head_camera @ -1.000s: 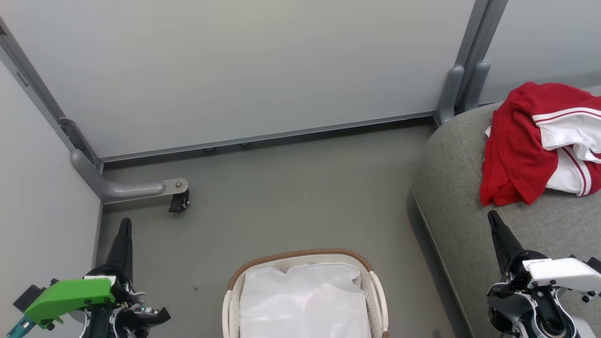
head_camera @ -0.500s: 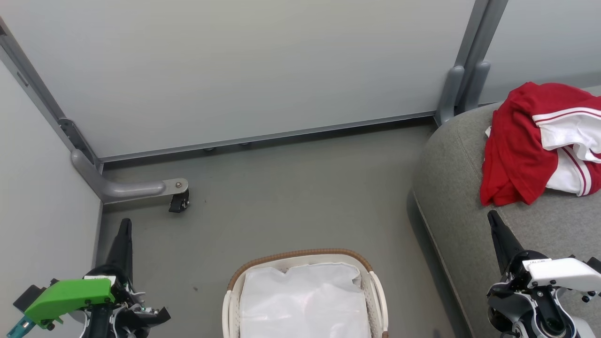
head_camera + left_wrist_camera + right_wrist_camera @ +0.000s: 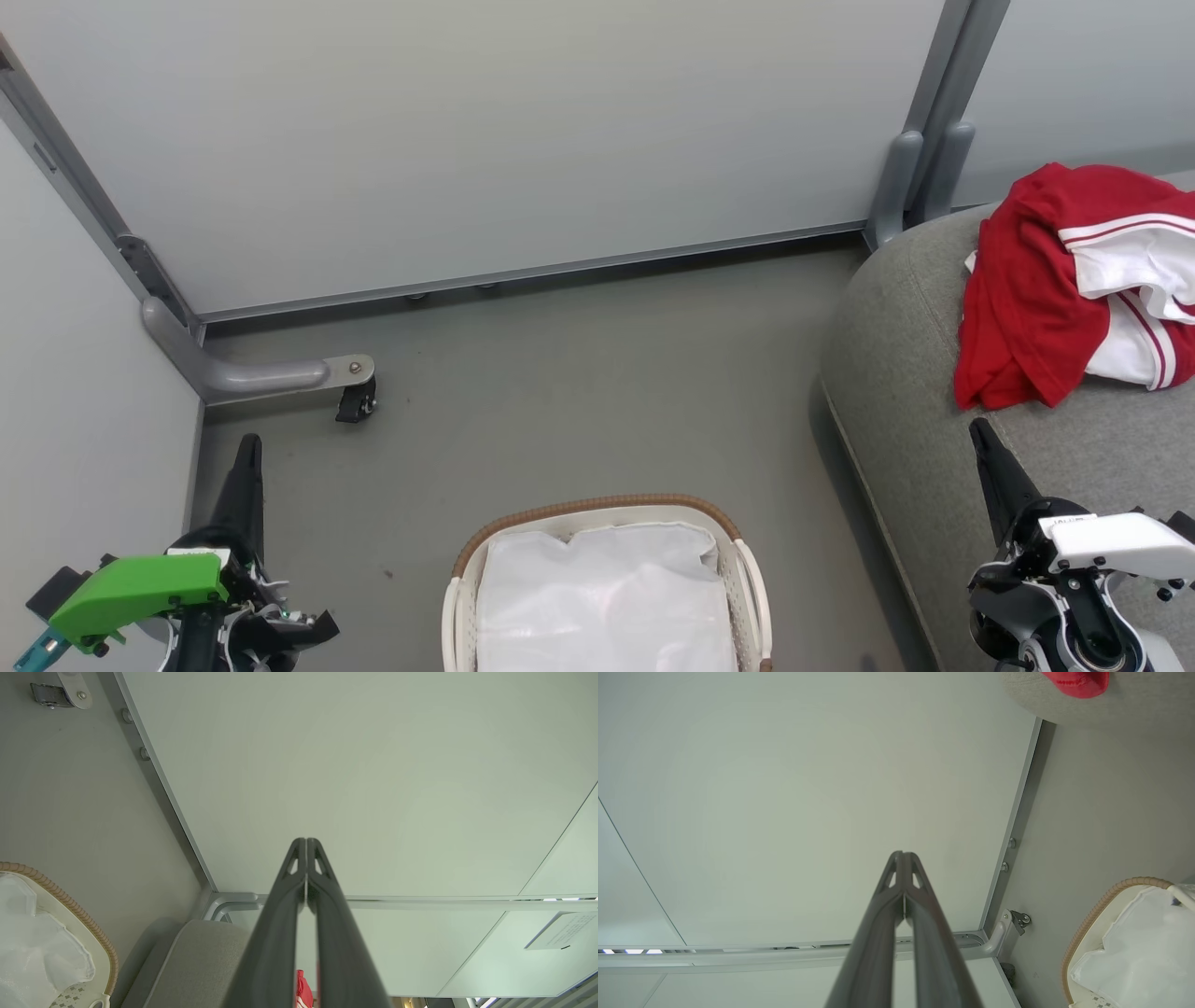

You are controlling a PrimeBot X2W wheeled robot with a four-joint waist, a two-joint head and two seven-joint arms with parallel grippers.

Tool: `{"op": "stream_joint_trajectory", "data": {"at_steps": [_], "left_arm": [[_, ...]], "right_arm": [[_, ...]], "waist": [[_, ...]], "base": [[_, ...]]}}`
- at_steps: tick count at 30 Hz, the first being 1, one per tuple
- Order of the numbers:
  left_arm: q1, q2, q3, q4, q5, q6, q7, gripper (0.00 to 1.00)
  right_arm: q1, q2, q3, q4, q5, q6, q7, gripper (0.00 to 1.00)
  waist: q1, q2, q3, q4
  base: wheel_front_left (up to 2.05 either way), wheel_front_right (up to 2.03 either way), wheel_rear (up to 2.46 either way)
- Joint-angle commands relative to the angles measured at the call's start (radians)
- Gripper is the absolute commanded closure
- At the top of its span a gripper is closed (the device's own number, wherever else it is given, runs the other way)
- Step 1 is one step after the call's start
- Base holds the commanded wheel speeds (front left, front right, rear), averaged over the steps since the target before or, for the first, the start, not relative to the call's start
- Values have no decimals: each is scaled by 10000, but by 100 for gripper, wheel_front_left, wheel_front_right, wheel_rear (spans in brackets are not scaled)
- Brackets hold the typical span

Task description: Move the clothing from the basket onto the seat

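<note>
At two o'clock the clothing (image 3: 1027, 308) lies on the seat (image 3: 896, 392), the six-o'clock basket (image 3: 597, 507) looks emptied, so the left gripper (image 3: 249, 446) and right gripper (image 3: 977, 431), both pressed together, probably need only rest.

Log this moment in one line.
clothing: on seat | basket: white liner showing | left gripper: shut, empty | right gripper: shut, empty

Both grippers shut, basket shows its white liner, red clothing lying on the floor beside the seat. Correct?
Not the floor: the head view shows the red clothing lying on the grey seat. The rest holds: left gripper and right gripper shut, basket showing its white liner.
</note>
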State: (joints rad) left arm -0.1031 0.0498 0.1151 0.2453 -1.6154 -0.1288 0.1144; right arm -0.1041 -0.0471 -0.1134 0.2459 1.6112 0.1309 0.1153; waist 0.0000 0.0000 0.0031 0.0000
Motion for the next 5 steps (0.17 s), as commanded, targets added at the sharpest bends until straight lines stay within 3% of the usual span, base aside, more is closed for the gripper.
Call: {"op": "stream_joint_trajectory", "data": {"at_steps": [1,5], "left_arm": [[-110,17,23,-17,57,-50,37,100],[-110,16,24,-17,58,-50,37,100]], "right_arm": [[-82,-61,-17,-38,36,-5,11,100],[-82,-61,-17,-38,36,-3,11,100]], "waist": [[0,0,0,0],[0,0,0,0]], "base": [[0,0,0],[0,0,0]]}}
